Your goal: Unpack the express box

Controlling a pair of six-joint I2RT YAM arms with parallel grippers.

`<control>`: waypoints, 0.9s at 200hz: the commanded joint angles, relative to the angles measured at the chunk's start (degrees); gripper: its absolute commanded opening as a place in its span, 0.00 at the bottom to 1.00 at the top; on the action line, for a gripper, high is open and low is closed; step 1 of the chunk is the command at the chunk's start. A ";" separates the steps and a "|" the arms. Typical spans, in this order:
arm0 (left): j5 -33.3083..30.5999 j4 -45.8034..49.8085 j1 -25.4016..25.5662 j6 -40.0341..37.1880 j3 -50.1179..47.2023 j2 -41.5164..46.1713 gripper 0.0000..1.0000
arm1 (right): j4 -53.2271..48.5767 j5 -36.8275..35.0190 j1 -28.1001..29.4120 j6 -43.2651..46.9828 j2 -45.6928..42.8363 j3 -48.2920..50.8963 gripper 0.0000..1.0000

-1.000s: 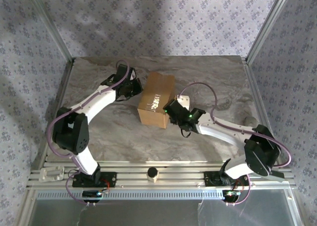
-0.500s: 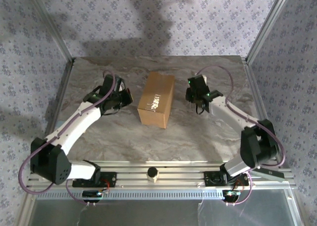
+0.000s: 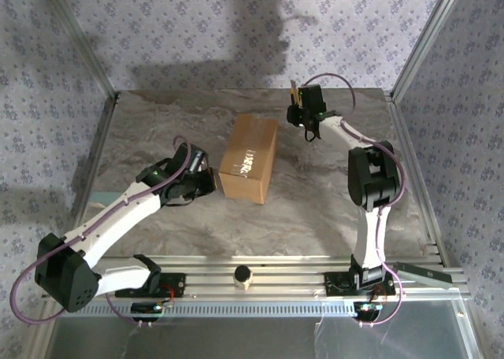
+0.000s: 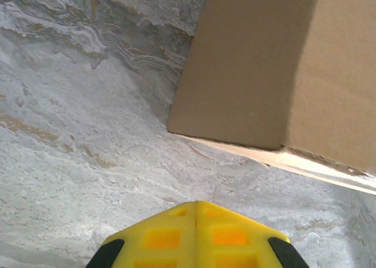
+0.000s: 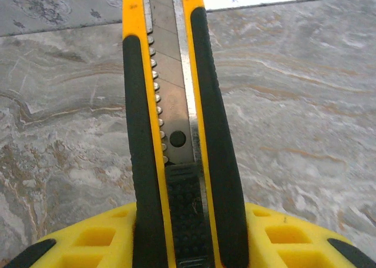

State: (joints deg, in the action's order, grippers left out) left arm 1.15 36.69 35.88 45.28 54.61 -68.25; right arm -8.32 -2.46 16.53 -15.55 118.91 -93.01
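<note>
The express box [image 3: 249,158] is brown cardboard, closed, lying mid-table with its long axis running front to back. My left gripper [image 3: 206,179] is raised above the table beside the box's near left corner, yellow fingers pressed together on nothing. In the left wrist view the box [image 4: 276,62] fills the upper right, just ahead of that gripper [image 4: 195,204]. My right gripper [image 3: 299,111] is stretched toward the table's back, right of the box, shut on a yellow-and-black utility knife [image 5: 176,103] with its blade out, pointing at the back wall.
A marble-patterned tabletop [image 3: 157,131] is enclosed by patterned walls and metal posts [image 3: 417,52]. A small round wooden knob [image 3: 242,275] and a white bracket [image 3: 83,277] rest on the near rail.
The right arm swung away from the box's right side to the table's back, carrying the knife. The left gripper slid nearer along the box's left side to its near corner.
</note>
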 commanded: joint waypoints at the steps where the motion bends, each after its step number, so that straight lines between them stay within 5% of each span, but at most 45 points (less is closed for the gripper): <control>1: -0.20 0.36 1.04 0.67 1.11 0.44 0.03 | 0.24 4.34 1.02 2.07 1.53 -5.48 0.00; 70: -0.20 -6.19 4.48 2.16 3.38 -8.42 0.02 | 0.44 4.88 4.61 2.51 0.31 -4.28 0.00; 180: -6.14 -8.02 1.28 -0.06 6.88 -16.66 0.00 | 3.99 -1.45 7.07 -1.43 -19.74 22.29 0.00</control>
State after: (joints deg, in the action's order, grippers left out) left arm -4.45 33.74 38.46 46.52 59.48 -82.52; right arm -3.14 -4.58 20.64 -14.48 104.97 -75.81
